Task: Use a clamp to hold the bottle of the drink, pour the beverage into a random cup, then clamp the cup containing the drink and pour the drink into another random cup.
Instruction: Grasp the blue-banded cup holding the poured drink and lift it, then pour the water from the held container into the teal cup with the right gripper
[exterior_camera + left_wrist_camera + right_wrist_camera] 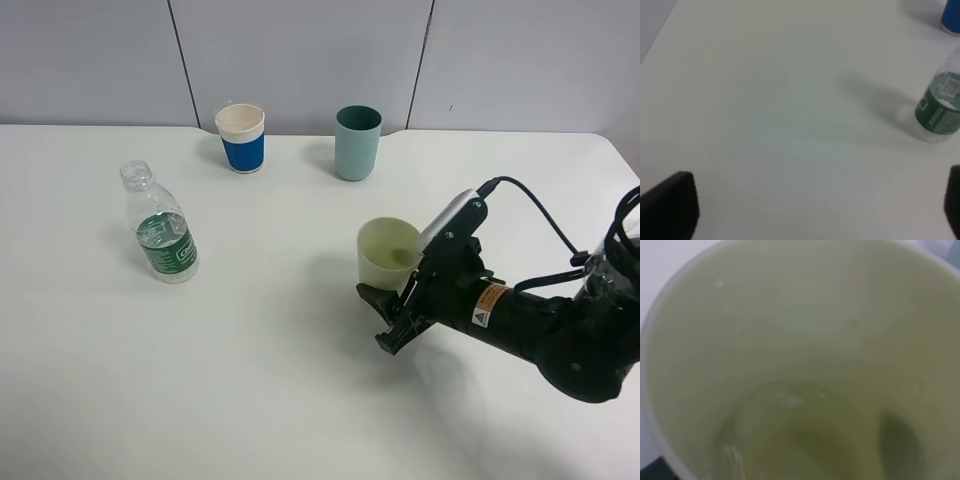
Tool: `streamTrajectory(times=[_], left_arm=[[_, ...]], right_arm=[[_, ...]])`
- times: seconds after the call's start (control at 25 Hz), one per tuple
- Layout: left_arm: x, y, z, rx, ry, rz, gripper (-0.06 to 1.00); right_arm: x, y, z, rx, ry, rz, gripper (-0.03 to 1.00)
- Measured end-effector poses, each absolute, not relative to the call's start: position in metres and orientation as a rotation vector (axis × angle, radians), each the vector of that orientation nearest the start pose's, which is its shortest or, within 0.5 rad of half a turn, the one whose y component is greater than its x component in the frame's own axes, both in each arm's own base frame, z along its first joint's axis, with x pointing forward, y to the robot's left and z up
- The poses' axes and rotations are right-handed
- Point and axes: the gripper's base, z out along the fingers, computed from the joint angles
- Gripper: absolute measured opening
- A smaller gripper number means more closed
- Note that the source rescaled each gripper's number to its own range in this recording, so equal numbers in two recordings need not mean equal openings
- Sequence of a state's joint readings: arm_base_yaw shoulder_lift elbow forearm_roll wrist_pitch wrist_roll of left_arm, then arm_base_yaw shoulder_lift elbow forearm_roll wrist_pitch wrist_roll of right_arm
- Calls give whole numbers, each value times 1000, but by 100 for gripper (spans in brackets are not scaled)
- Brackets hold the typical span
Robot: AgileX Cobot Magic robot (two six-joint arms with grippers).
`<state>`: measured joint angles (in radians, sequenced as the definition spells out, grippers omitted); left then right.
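Right wrist, matte yellow-green tapered tumbler (800, 315) (smooth inside) pinched by right pincer (385, 318), left pincer (812, 205) spread

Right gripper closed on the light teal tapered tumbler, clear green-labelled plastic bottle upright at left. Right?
No. The right gripper is closed on the pale yellow-green plastic tumbler, not the light teal tapered tumbler standing at the back: see the exterior high view. The clear green-labelled plastic bottle is upright at left.
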<state>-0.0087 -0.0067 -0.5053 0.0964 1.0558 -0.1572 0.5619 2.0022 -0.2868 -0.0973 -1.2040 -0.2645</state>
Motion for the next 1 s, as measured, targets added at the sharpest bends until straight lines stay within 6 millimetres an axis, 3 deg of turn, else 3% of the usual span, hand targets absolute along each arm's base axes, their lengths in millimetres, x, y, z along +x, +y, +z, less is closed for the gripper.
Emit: streamTrajectory(times=[0.32, 0.56, 1.0], left_arm=[[-6, 8, 279, -155, 2018, 10, 100], [-6, 8, 279, -155, 2018, 10, 100], [-6, 8, 279, -155, 2018, 10, 100]], right_arm=[[206, 131, 75, -702, 1879, 275, 0], [214, 121, 92, -521, 1866, 239, 0], [229, 81, 123, -221, 1901, 175, 0]])
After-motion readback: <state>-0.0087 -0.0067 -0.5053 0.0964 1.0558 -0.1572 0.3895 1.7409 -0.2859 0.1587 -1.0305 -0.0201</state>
